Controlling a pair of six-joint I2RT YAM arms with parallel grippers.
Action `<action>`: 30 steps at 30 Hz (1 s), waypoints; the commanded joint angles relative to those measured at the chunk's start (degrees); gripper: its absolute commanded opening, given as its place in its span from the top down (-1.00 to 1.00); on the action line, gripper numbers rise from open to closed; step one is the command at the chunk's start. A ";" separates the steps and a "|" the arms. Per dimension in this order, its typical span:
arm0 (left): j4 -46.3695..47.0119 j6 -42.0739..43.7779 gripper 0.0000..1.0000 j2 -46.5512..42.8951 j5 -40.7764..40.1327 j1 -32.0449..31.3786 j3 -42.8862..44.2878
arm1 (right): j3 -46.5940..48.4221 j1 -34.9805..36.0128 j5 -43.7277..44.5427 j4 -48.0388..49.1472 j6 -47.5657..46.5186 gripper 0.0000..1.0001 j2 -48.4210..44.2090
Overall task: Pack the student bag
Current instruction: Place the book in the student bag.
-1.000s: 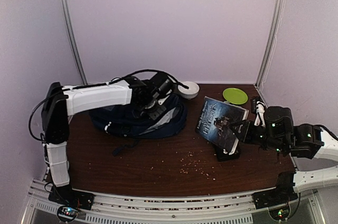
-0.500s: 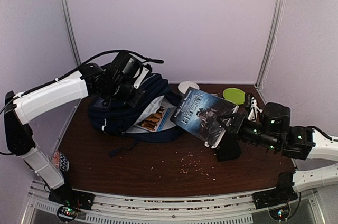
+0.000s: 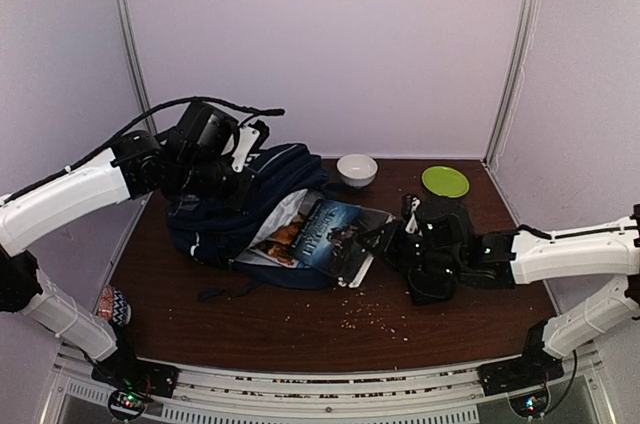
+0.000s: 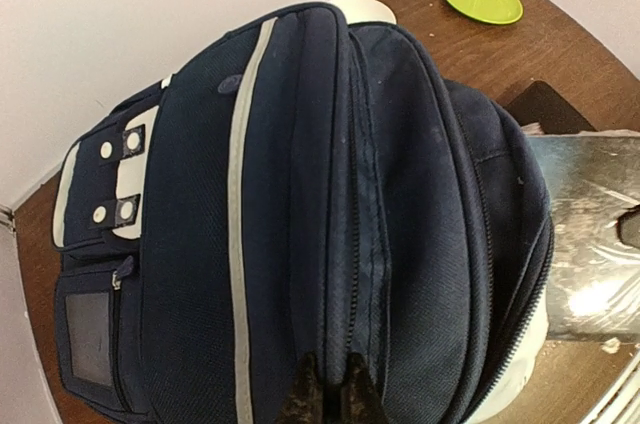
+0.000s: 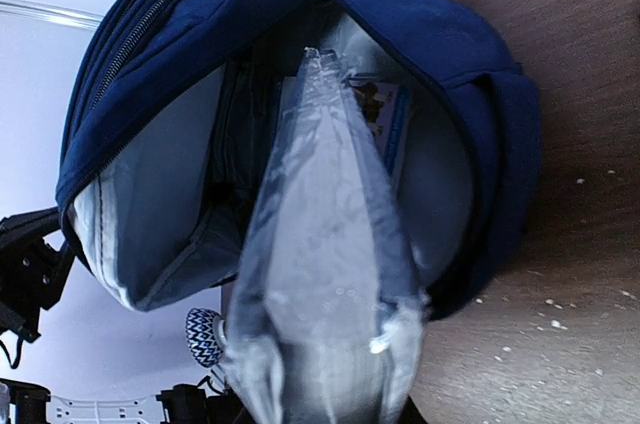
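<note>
The student bag [image 3: 225, 229], navy with white stripe trim, lies on the table's left half with its main compartment gaping toward the right. My left gripper [image 3: 218, 172] is shut on a fold of the bag's upper fabric [image 4: 330, 244] and holds that side up; its fingertips [image 4: 305, 399] pinch the seam. My right gripper [image 3: 385, 240] is shut on a dark glossy book [image 3: 335, 234], whose far end lies in the bag's mouth. In the right wrist view the book [image 5: 320, 274] shows edge-on, pointing into the open compartment [image 5: 180, 174]. Another pictured booklet [image 3: 283, 236] lies inside.
A white bowl [image 3: 357, 169] and a green plate [image 3: 445, 181] stand at the back right. A dark flat object [image 3: 432, 290] lies under my right wrist. Crumbs [image 3: 365, 312] dot the table's front middle. A blue-and-white patterned item [image 3: 112, 304] sits at the front left edge.
My right gripper has carried the book left and down, from upright at the right side into the bag's mouth. My left gripper has lifted the bag's upper side, opening it.
</note>
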 commanded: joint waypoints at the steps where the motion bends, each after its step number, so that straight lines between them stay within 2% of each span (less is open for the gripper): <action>1: 11.24 -3.94 1.00 -5.23 5.19 -1.19 -0.11 | 8.38 -0.64 -2.99 18.22 3.78 1.00 7.41; 8: 13.63 -6.63 1.00 -9.17 5.75 -1.37 -3.77 | 18.43 -0.36 -4.53 21.87 8.49 1.00 25.55; 14: 15.12 -7.82 1.00 -11.69 6.09 -1.37 -6.53 | 29.23 -0.09 -6.81 19.54 6.58 1.00 37.43; 18: 15.77 -8.37 1.00 -12.90 5.88 -1.37 -8.18 | 34.96 -0.35 -8.35 16.83 5.27 0.81 42.23; 20: 16.41 -8.81 1.00 -13.45 6.29 -1.37 -8.95 | 37.31 -0.54 -7.98 15.50 5.00 0.79 44.65; 22: 16.94 -9.17 1.00 -13.83 6.78 -1.37 -9.37 | 39.89 -0.94 -8.46 14.79 5.02 0.51 47.09; 26: 16.43 -8.94 1.00 -14.08 5.46 -1.37 -9.70 | 40.41 -1.20 -10.31 14.08 5.29 -0.21 47.41; 30: 16.19 -8.58 1.00 -14.14 2.72 -1.37 -9.95 | 36.58 -1.40 -9.58 11.83 3.62 -0.62 41.77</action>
